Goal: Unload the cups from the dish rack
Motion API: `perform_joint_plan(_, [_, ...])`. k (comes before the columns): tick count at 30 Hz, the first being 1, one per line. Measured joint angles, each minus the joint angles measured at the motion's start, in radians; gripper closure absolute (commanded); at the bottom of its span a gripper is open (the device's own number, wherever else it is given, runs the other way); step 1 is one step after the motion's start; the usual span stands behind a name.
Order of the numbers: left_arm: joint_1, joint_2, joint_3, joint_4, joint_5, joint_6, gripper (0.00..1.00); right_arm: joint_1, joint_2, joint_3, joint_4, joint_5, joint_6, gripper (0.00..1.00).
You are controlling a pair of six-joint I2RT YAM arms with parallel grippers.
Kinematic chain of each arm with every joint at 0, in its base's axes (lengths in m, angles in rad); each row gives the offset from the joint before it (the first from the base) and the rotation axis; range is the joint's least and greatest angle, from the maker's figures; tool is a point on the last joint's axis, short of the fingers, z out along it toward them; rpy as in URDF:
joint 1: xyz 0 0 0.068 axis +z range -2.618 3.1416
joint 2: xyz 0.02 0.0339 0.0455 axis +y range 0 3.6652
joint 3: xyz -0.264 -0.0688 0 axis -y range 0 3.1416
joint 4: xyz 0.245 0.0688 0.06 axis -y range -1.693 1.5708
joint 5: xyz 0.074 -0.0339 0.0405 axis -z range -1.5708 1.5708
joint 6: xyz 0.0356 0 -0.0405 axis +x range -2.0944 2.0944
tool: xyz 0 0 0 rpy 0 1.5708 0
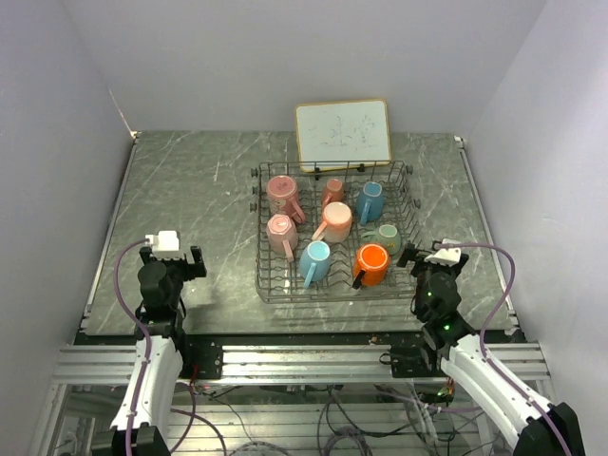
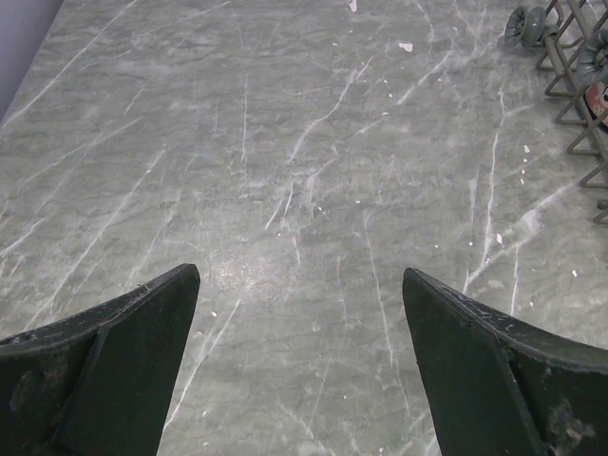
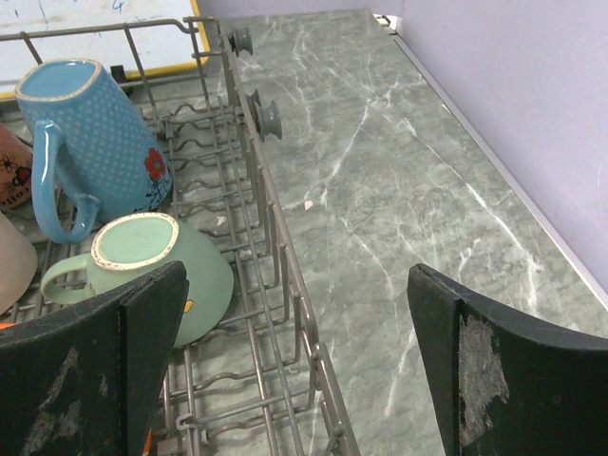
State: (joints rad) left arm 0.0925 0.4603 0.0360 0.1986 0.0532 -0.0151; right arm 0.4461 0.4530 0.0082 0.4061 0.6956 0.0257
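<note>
Left gripper (image 2: 299,275): its two dark fingers (image 2: 123,351) are spread wide, nothing between them, nothing touched. It hovers over bare grey marble-pattern table (image 1: 190,190), well left of the rack.

Right gripper (image 3: 296,275): fingers (image 3: 494,351) are also spread wide and nothing is gripped. It sits at the near right corner of the large grey wire dish rack (image 1: 332,297). In the wrist view the fingers straddle the rack's right wall (image 3: 275,237), one over the basket and one over the table. The inner finger overlaps the mint mug in that view; can't tell if they touch.

Cup count: 8 glossy ceramic mugs, all inside the rack among the tines.
- 2 pink: pink mug at far left (image 1: 282,193), pink mug just nearer (image 1: 282,233)
- 1 small salmon mug (image 1: 332,192), far middle
- 1 peach mug (image 1: 334,223), centre
- 2 blue: dotted blue mug with a red flower (image 3: 90,142) at far right, light blue mug (image 1: 314,258) near middle
- 1 mint-green mug with a cream rim (image 3: 152,271), right side, upside down with its base facing up toward the camera
- 1 orange-red mug (image 1: 371,263), near right

1 rack, central-right on the table. 1 wood-framed whiteboard (image 1: 342,133) stands upright just behind its far edge.
</note>
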Motion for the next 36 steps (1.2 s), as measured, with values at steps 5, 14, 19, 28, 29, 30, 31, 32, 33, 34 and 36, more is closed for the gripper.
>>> perform_joint_plan(5, [0.0,0.0,0.0,-0.001,0.002,0.0,0.01,0.0,0.006,0.0,0.001,0.0,0.0,0.0])
perform_joint_plan(14, [0.0,0.113,0.113,-0.06,0.096,0.039,0.01,0.0,0.023,0.0,-0.012,0.034,0.013,0.0])
perform_joint_plan(19, [0.0,0.262,0.351,-0.172,0.133,0.084,0.02,0.0,0.156,0.144,-0.225,0.164,0.151,0.0])
perform_joint_plan(28, [0.0,0.459,0.797,-0.483,0.132,0.164,0.15,-0.001,0.435,0.799,-0.991,0.369,0.845,0.0])
perform_joint_plan(29, [0.0,0.475,0.834,-0.516,0.132,0.165,0.14,-0.001,0.435,0.804,-1.001,0.338,0.834,0.0])
perform_joint_plan(30, [0.0,0.483,0.859,-0.541,0.133,0.165,0.14,-0.002,0.434,0.806,-1.004,0.306,0.818,0.0])
perform_joint_plan(31, [0.0,0.491,0.887,-0.575,0.133,0.165,0.13,-0.002,0.434,0.807,-1.003,0.249,0.794,0.0])
perform_joint_plan(32, [0.0,0.494,0.906,-0.603,0.134,0.164,0.12,-0.001,0.434,0.809,-0.999,0.192,0.773,0.0])
perform_joint_plan(33, [0.0,0.494,0.919,-0.626,0.135,0.164,0.08,0.001,0.434,0.81,-0.995,0.135,0.76,0.0])
perform_joint_plan(34, [0.0,0.489,0.924,-0.642,0.135,0.163,0.0,0.008,0.435,0.812,-0.994,0.089,0.755,0.0])
perform_joint_plan(36, [0.0,0.472,0.925,-0.674,0.135,0.16,0.01,0.041,0.442,0.823,-0.999,0.019,0.76,0.0])
